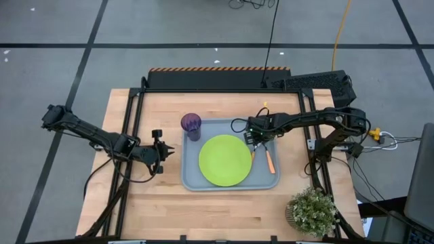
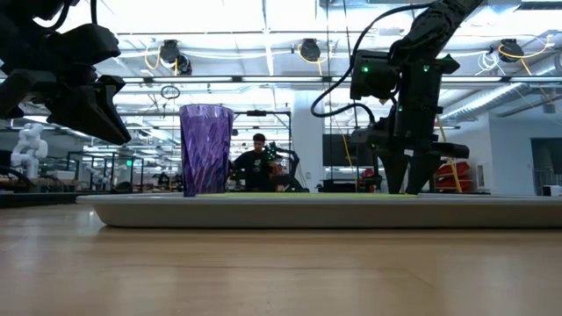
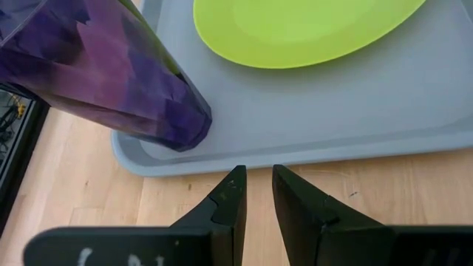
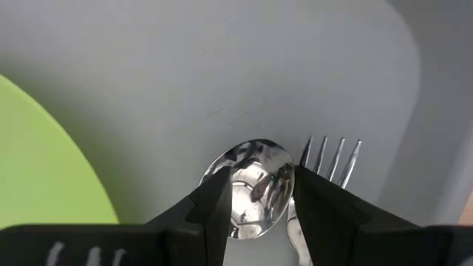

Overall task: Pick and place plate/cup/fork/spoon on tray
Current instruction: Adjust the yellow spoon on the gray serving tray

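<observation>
**Spoon between the right fingers, over the tray**

The right gripper (image 4: 255,203) stood over the grey-blue plastic tray (image 1: 203,184), fingers part-closed around the shiny bowl of the orange-handled spoon (image 4: 251,185), the silver-tined fork (image 4: 329,162) just beside it. The left gripper (image 3: 255,193) waited outside the tray, fingers narrowly parted, empty.

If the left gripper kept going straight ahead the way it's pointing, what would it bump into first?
Probably the tray's raised rim, just ahead of the left gripper. The purple cup stands a bit to one side, so it looks like a miss, though depth is uncertain.
</observation>
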